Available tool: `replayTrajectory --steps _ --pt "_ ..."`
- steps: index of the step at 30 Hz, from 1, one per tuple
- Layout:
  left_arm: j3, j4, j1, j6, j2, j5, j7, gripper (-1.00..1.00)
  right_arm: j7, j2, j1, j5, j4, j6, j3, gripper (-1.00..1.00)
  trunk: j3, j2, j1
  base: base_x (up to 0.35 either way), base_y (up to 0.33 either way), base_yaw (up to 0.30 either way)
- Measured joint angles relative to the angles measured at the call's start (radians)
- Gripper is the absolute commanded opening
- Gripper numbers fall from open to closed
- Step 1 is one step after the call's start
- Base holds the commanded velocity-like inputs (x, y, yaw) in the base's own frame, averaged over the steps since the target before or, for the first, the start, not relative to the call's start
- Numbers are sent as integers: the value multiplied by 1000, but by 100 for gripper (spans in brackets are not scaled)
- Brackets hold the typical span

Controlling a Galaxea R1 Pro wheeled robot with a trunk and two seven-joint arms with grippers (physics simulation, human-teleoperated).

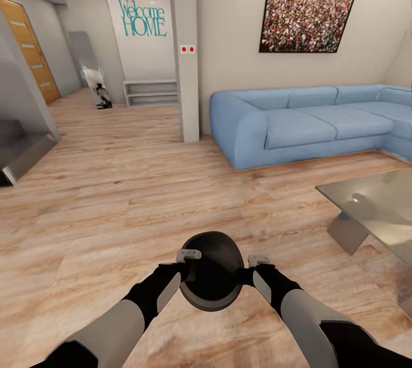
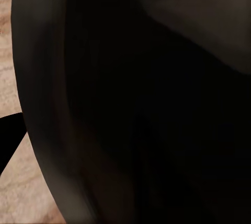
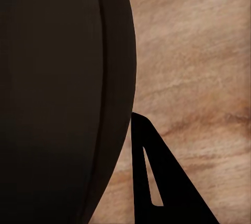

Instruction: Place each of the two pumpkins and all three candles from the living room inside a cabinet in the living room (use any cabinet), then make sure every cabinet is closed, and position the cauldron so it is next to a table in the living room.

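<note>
The glossy black cauldron [image 1: 212, 276] hangs low in front of me over the wooden floor, mouth tilted toward the camera. My left gripper [image 1: 186, 266] clamps its left rim and my right gripper [image 1: 254, 269] its right rim, both shut on it. The left wrist view is taken up by the cauldron's dark wall [image 2: 146, 104], with one fingertip [image 2: 8, 135] at the edge. In the right wrist view the cauldron's side [image 3: 52, 98] sits beside one dark finger [image 3: 157, 182] above the floor. The low, glossy table [image 1: 372, 202] stands ahead to the right, apart from the cauldron.
A blue corner sofa [image 1: 309, 122] lines the far wall behind the table. A grey pillar [image 1: 184, 47] stands ahead at centre, with a hallway, a low shelf [image 1: 150, 93] and a wooden door [image 1: 28, 47] beyond. Bare wooden floor [image 1: 126, 185] stretches ahead and left.
</note>
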Motion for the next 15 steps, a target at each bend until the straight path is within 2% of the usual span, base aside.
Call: replayTrajectory --steps 15 --pt "0 0 0 0 0 0 0 -100 0 0 1 1 0 0 -2 -100 23 0 0 0 0 -104"
